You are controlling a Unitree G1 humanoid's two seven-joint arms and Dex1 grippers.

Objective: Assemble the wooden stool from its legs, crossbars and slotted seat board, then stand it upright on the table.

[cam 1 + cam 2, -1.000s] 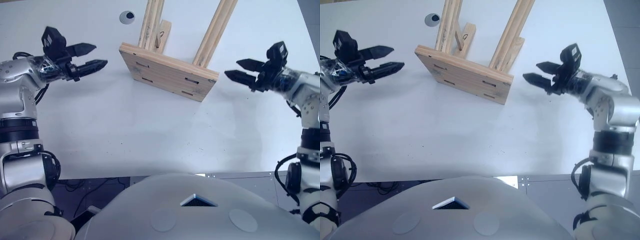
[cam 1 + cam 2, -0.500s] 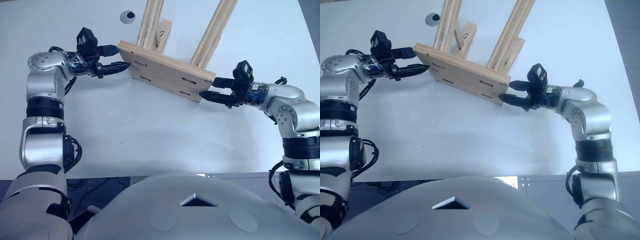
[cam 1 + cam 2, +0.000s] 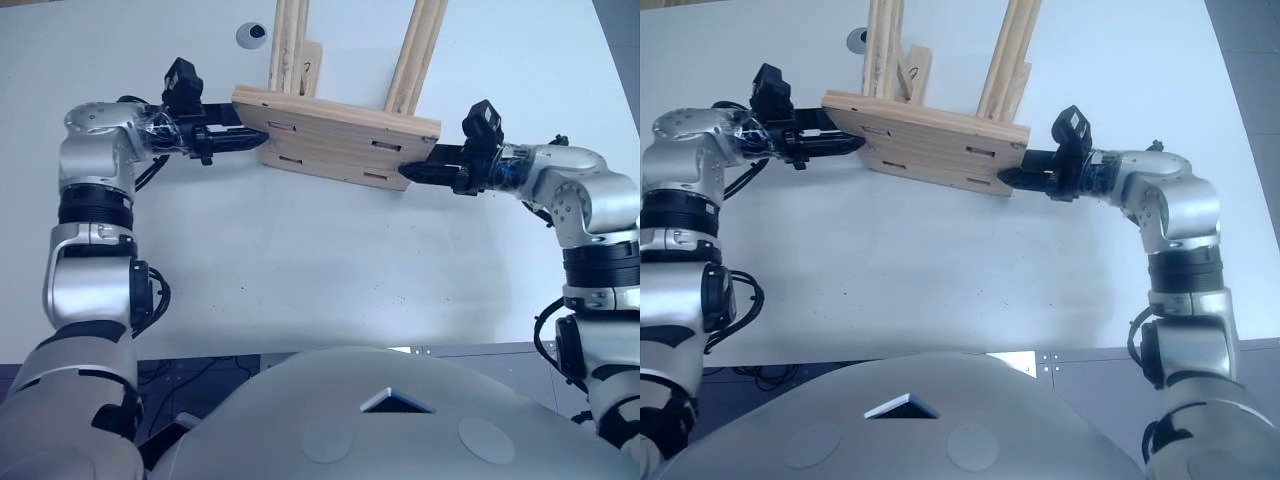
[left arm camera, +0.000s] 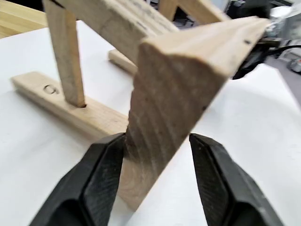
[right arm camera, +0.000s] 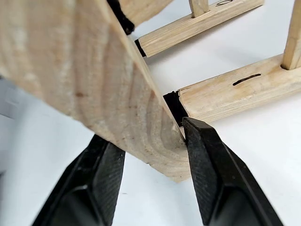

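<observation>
White table [image 3: 300,265] — pale, slotted wooden stool [image 3: 335,145] on its side

Seat board [image 3: 335,140] — raw, grainy wood

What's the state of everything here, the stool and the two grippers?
Stool: put together, lying on its side on the table, not upright.
Seat board: on edge, facing the robot.
Left gripper: shut on the seat board's left end.
Right gripper: shut on its right end.

a lab: white worktable [image 3: 300,270] with loose cables [image 3: 195,375] under its edge.
</observation>
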